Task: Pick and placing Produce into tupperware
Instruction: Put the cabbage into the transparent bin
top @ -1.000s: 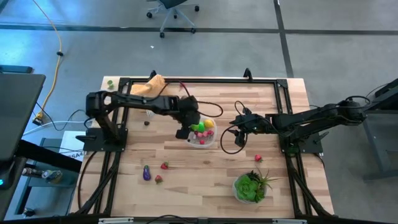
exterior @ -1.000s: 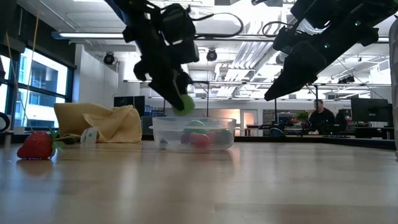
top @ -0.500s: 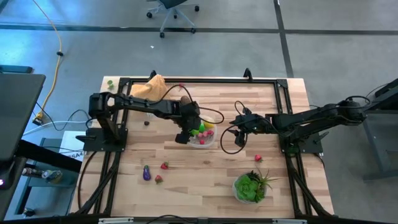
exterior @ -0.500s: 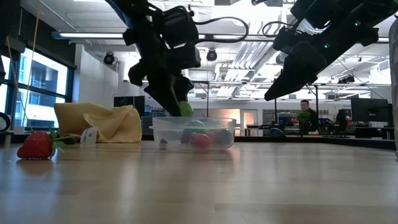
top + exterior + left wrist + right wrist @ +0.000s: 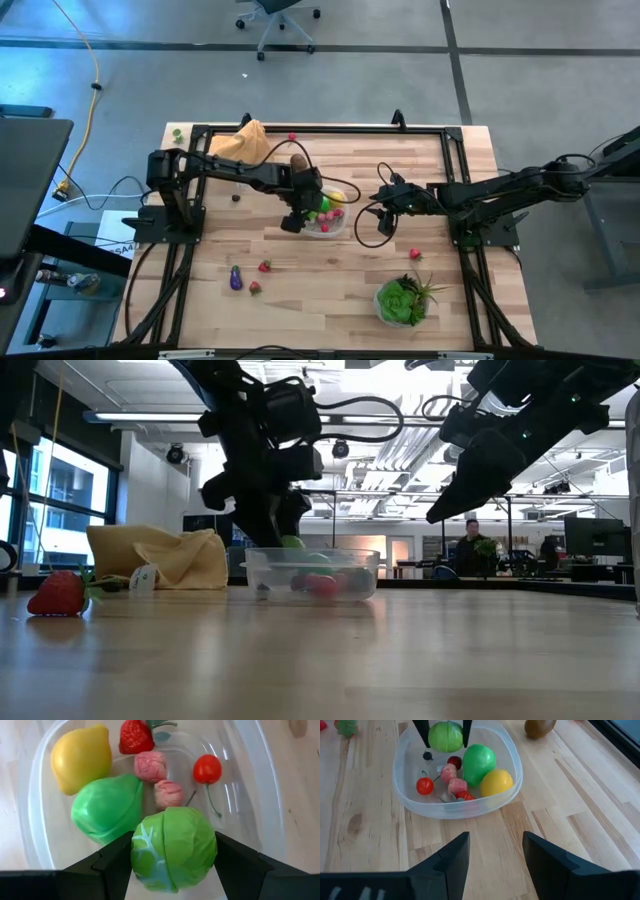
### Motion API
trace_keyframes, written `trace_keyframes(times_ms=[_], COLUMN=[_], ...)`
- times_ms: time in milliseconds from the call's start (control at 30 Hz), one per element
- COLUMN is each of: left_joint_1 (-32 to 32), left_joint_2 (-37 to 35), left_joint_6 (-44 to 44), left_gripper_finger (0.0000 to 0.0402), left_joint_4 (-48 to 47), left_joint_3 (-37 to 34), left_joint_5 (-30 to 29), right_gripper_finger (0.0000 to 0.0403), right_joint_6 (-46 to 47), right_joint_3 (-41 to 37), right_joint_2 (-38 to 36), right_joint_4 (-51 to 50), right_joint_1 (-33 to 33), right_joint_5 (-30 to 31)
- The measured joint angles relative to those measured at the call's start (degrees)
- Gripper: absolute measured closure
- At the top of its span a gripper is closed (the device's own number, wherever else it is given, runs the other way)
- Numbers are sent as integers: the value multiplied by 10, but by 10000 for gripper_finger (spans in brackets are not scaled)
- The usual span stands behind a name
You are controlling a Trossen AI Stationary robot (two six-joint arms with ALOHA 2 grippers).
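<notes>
Over tupperware (image 5: 327, 222): left hand (image 5: 296, 215), cabbage-laden.

The left gripper (image 5: 294, 218) is hiding part of the tupperware (image 5: 334, 226) from above (its contents are blurring into small colored specks).

Overhead, table-level and two wrist cameras share the tupperware (image 5: 325, 222).

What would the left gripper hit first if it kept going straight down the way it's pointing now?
The left gripper, shut on the green cabbage, points down into the tupperware. The cabbage would probably meet the container's bare floor first, perhaps brushing the green pear or a pink piece. Depth is hard to judge.
</notes>
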Motion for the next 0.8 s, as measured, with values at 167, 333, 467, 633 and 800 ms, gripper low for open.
trace_keyframes(times_ms=[167, 333, 467, 633, 800], left_joint_1=[0, 0, 0, 0, 0], left_joint_2=[0, 0, 0, 0, 0], left_joint_6=[0, 0, 2, 2, 2], left_gripper_finger=[165, 165, 165, 165, 165], left_joint_4=[-1, -11, -16, -16, -16], left_joint_3=[0, 0, 0, 0, 0], left_joint_5=[0, -4, -19, -19, -19], right_gripper_finger=[227, 227, 227, 227, 227], right_joint_6=[0, 0, 0, 0, 0], right_joint_3=[0, 0, 0, 0, 0], right_joint_2=[0, 0, 0, 0, 0], right_joint_4=[0, 0, 0, 0, 0], right_joint_1=[0, 0, 0, 0, 0], right_joint_5=[0, 0, 0, 0, 0])
